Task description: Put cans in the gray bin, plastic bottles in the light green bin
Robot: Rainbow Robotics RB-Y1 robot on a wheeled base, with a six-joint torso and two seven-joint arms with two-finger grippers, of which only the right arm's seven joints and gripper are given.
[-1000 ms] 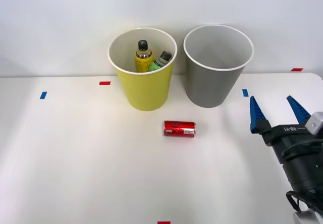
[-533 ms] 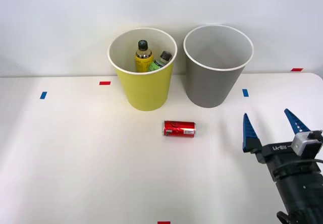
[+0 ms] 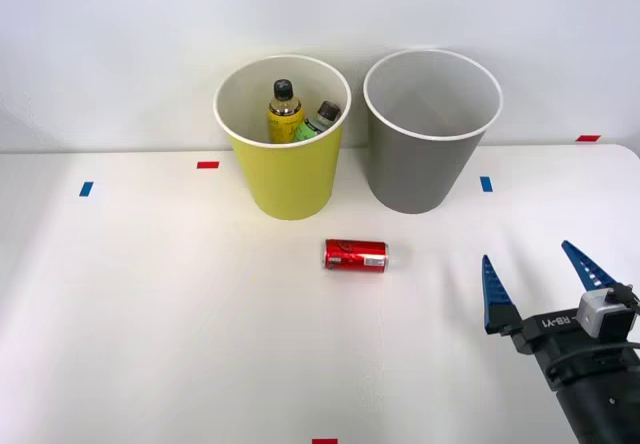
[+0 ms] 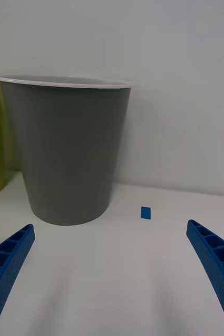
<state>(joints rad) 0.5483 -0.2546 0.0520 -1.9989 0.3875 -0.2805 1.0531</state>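
My right pincer (image 3: 536, 276) stands spread wide and empty, well above the white table (image 3: 150, 324) on its right side, fingers pointing toward the far wall. In the wrist view its two blue ribbed fingers (image 4: 7, 265) sit far apart with nothing between them but bare tabletop.

The red can (image 3: 355, 255) lies on its side on the table, in front of the gap between the two bins, near them but touching neither, and well apart from my pincer, to its left. Its long axis runs across the front view.

The gray bin (image 3: 431, 129) stands upright at the far side; the wrist view faces it straight on (image 4: 64, 152), with a blue tape mark (image 4: 146, 212) just beside its base. The light green bin (image 3: 283, 136) stands to its left and holds the yellow bottle (image 3: 284, 112) and the green bottle (image 3: 319, 120).

Assessment of the can: I judge it light, stiff across its ends, thin and dentable along the wall, smooth and slippery, and free to roll toward or away from the bins. Recommended hold: across the middle of the barrel, fingers closing on the curved sides with moderate pressure. Whether it is full or empty I cannot tell. No second can is accounted for on the table
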